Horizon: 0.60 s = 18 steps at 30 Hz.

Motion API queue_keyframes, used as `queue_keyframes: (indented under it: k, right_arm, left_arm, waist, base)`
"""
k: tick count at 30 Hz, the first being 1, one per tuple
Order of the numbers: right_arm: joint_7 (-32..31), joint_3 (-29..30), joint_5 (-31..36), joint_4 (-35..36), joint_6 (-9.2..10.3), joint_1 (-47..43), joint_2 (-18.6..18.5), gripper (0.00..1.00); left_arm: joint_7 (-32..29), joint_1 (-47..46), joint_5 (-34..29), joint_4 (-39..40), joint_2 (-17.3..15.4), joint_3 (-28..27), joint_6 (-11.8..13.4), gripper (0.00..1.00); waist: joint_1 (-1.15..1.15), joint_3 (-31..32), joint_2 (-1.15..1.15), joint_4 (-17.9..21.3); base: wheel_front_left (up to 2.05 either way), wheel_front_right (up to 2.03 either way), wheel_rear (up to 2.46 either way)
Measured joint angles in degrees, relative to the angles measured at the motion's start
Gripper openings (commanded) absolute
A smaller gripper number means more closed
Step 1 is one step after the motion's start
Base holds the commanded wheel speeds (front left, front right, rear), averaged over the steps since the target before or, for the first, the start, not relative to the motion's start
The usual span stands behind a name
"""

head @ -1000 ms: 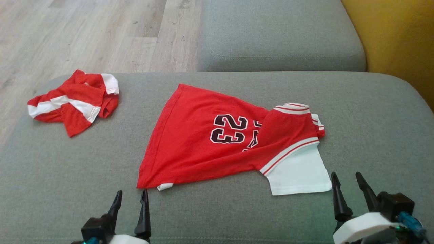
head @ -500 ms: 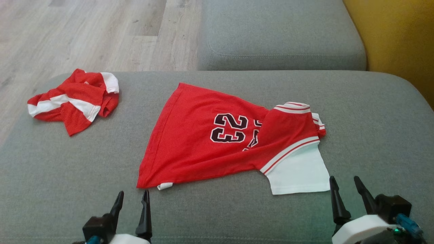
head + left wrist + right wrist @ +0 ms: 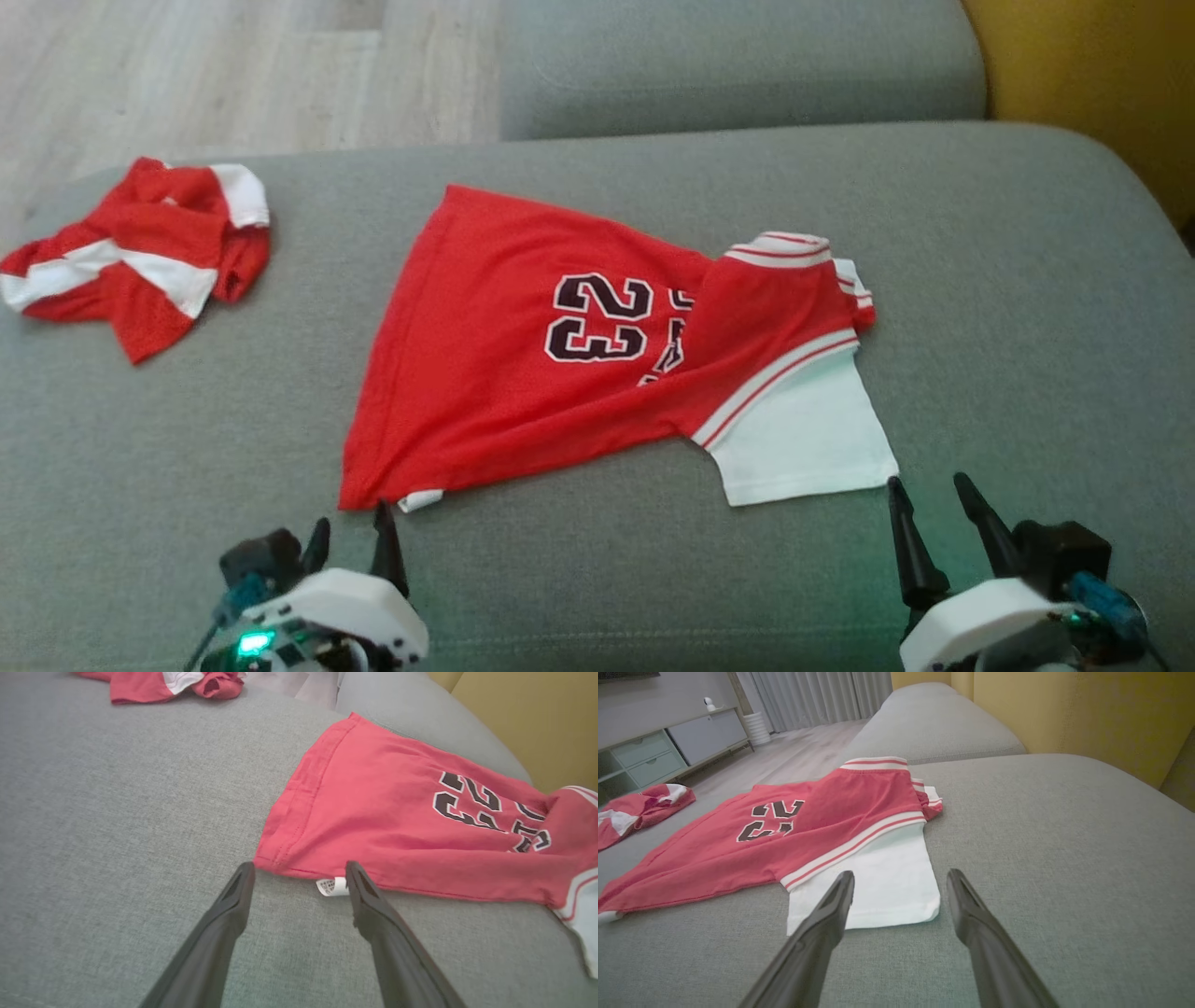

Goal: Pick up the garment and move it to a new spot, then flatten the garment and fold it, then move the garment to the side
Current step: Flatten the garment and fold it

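Note:
The garment (image 3: pixel 523 373) is a red jersey with a dark "23" and a white sleeve (image 3: pixel 803 439), lying spread but partly folded over on the grey sofa cushion (image 3: pixel 1027 280). My left gripper (image 3: pixel 352 515) stands open just short of the jersey's near hem corner; in the left wrist view the garment (image 3: pixel 397 812) lies ahead and the left gripper (image 3: pixel 299 864) straddles the hem by a small white label (image 3: pixel 332 886). My right gripper (image 3: pixel 927 480) is open at the white sleeve's near corner. In the right wrist view the right gripper (image 3: pixel 900 872) points over the sleeve of the garment (image 3: pixel 738 854). Neither holds anything.
A second crumpled red and white cloth (image 3: pixel 140 252) lies at the cushion's far left. A further grey cushion (image 3: pixel 738 65) sits behind, a yellow wall (image 3: pixel 1092 65) to the right, wood floor (image 3: pixel 187 75) beyond. Bare cushion stretches right of the jersey.
The head camera has tilted, shifting the whole picture up and left. Both grippers have edged forward toward the jersey's near edge and stay open. The jersey lies as before.

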<state>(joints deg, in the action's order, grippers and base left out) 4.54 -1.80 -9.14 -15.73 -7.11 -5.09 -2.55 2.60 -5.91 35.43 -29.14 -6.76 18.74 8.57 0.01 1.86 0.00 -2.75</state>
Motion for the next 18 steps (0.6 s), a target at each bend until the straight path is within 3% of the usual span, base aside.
queue_keyframes:
  k: [13, 18]
  right_arm:
    - [-0.5, 0.0, 1.2, 1.2, 0.0, 3.4, 0.0, 1.0]
    - [-0.7, 0.0, 1.7, 1.2, 0.0, 4.6, 0.0, 1.0]
  left_arm:
    - [0.5, -8.1, 2.4, -12.1, 0.7, -2.5, 0.4, 1.0]
    - [-0.6, -11.2, 2.9, -14.7, 0.8, -2.4, -0.9, 1.0]
  waist:
    - [0.0, -5.3, 0.0, 3.3]
    - [0.0, -6.4, 0.0, 3.8]
  base:
    - [0.0, 0.0, 0.0]
    - [0.0, 0.0, 0.0]
